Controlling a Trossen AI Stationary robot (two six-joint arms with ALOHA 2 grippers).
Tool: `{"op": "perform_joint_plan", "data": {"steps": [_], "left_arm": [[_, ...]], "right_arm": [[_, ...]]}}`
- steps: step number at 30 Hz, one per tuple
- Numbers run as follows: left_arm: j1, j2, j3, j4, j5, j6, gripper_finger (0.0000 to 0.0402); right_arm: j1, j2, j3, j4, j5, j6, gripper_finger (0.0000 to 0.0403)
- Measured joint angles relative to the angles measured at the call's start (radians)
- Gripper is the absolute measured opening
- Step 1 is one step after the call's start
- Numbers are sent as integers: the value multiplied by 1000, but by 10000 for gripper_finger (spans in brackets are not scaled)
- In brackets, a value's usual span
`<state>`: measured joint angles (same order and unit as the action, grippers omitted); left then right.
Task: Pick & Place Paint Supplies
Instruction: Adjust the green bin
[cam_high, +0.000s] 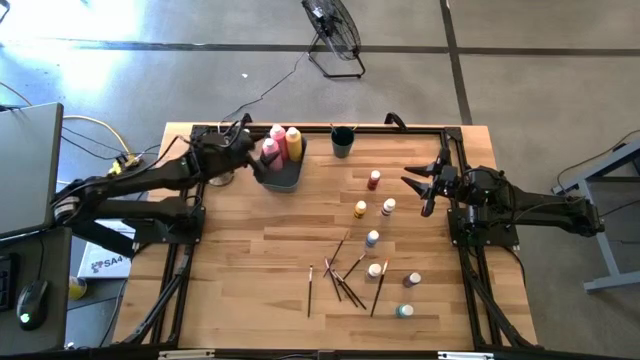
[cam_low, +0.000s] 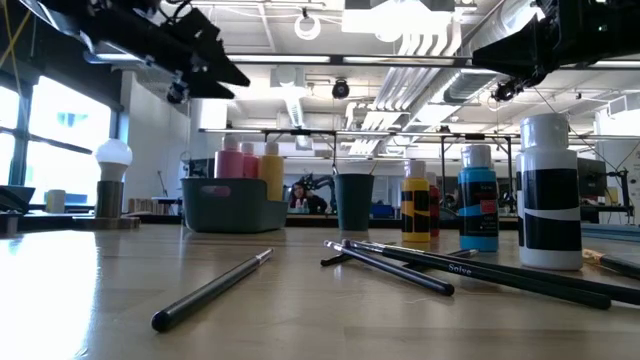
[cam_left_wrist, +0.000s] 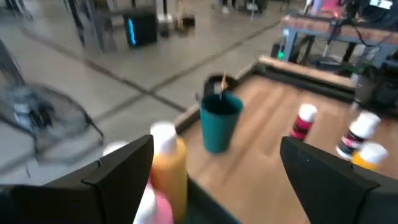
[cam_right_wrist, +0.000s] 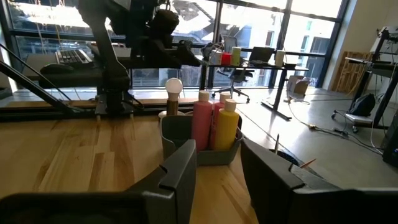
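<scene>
Pink (cam_high: 271, 150) and yellow (cam_high: 293, 142) squeeze bottles stand upright in a dark grey bin (cam_high: 285, 178) at the far left. My left gripper (cam_high: 250, 143) hovers open just left of and above them; the left wrist view shows the yellow bottle (cam_left_wrist: 169, 163) below its spread fingers. Small white-capped paint bottles (cam_high: 374, 180) (cam_high: 372, 238) (cam_high: 404, 311) stand or lie scattered at the right. Thin dark paintbrushes (cam_high: 345, 275) lie flat near the front. My right gripper (cam_high: 420, 185) hangs open above the table's right side, holding nothing.
A teal cup (cam_high: 342, 142) with a stick in it stands at the far edge, right of the bin. A white knob on a tan base (cam_low: 113, 180) stands left of the bin. Bare wood lies at the front left (cam_high: 230, 290).
</scene>
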<state>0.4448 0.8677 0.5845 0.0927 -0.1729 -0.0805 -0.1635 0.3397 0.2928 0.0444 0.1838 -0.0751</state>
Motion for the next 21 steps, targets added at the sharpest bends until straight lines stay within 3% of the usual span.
{"op": "perform_joint_plan", "data": {"steps": [4,8,15,21], "left_arm": [[0,-51,0,-160,5,-103,306],[0,-57,0,-268,-9,-179,240],[0,-54,0,-305,-30,-220,111],[0,-54,0,-321,-122,-222,21]], "right_arm": [[0,0,0,-11,0,0,121],[0,0,0,-11,1,0,121],[0,0,0,-11,1,0,121],[0,0,0,-11,0,0,121]]}}
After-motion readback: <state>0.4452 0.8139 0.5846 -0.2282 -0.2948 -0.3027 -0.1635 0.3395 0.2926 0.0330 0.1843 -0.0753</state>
